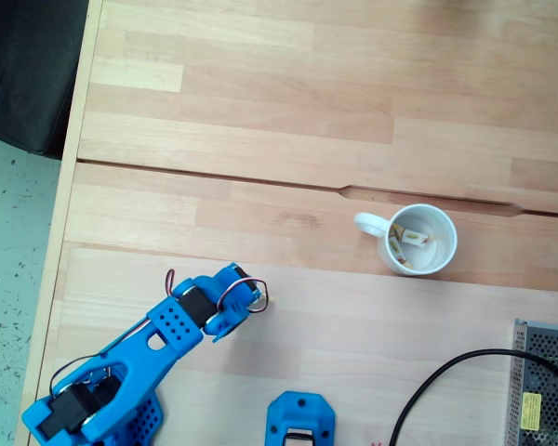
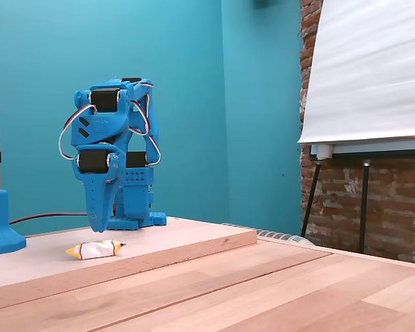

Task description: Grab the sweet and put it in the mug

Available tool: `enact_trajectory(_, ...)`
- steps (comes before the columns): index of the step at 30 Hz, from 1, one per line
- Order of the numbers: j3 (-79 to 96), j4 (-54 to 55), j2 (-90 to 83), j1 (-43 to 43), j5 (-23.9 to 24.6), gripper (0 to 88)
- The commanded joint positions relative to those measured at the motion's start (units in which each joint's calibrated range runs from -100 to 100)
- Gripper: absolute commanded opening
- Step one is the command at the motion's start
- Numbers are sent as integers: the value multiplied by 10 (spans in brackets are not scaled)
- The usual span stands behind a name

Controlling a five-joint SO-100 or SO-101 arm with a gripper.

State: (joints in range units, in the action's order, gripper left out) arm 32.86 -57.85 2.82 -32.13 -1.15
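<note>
Sweet [image 2: 95, 249] lies near board edge, just below hand [image 2: 100, 223].

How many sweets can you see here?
3: two inside the mug, at and, and one on the table under the claw, at. More may hide deeper in the mug.

Both fixed views are bright and evenly lit, with soft, diffuse light. On the bench [image 1: 288, 111] the mug [image 1: 418, 240] casts barely any shadow, and the pale wood looks slightly washed out. In the low fixed view, the sweet [image 2: 95, 249] is sharp; the nearest bench boards blur softly.
</note>
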Motion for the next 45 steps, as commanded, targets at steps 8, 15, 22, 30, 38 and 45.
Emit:
enact_trajectory(8, -23, -5, -4, 4, 0, 266)
enact_trajectory(15, 21, 3, -5, 4, -1, 296)
enact_trajectory(22, 55, 4, -5, 3, -29, 305)
enact_trajectory(30, 53, 5, 5, -4, -62, 306)
enact_trajectory(38, 26, 20, 50, -5, -70, 298)
enact_trajectory(45, 16, 20, 61, -5, -72, 294)
